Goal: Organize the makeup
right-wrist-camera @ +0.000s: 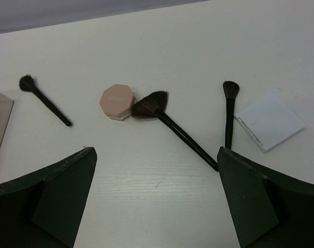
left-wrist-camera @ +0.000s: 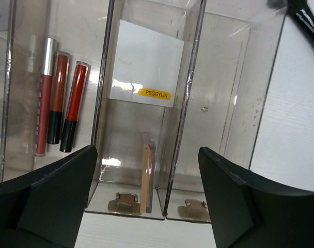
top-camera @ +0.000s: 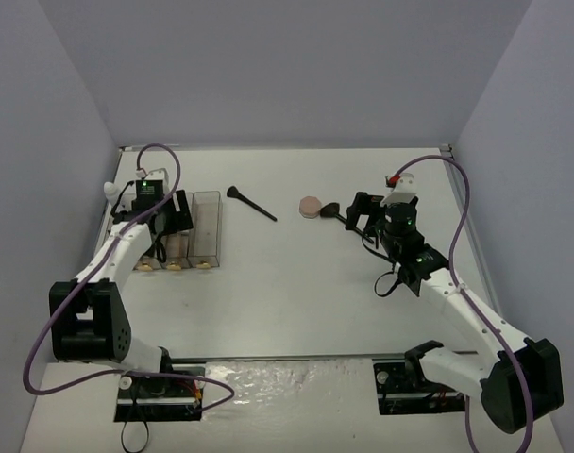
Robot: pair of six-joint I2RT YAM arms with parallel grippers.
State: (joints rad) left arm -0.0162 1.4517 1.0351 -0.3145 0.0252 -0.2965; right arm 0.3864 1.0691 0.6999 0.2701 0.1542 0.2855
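Observation:
My left gripper (top-camera: 170, 215) is open and empty, hovering over a row of clear bins (top-camera: 207, 231). In the left wrist view (left-wrist-camera: 146, 206) the left bin holds three red and brown lip tubes (left-wrist-camera: 59, 103). The middle bin holds a white card (left-wrist-camera: 144, 64) and a thin tan palette (left-wrist-camera: 145, 178) standing on edge. The right bin (left-wrist-camera: 224, 103) holds nothing. My right gripper (top-camera: 357, 211) is open and empty above the table (right-wrist-camera: 157, 201). Ahead of it lie a fan brush (right-wrist-camera: 172, 126), a pink compact (right-wrist-camera: 115, 101), a slim brush (right-wrist-camera: 229, 111), a white square pad (right-wrist-camera: 269, 121) and a small brush (right-wrist-camera: 43, 101).
The small black brush (top-camera: 251, 203) lies on the white table between the bins and the pink compact (top-camera: 310, 206). Grey walls close in the table at the back and both sides. Purple cables loop over both arms.

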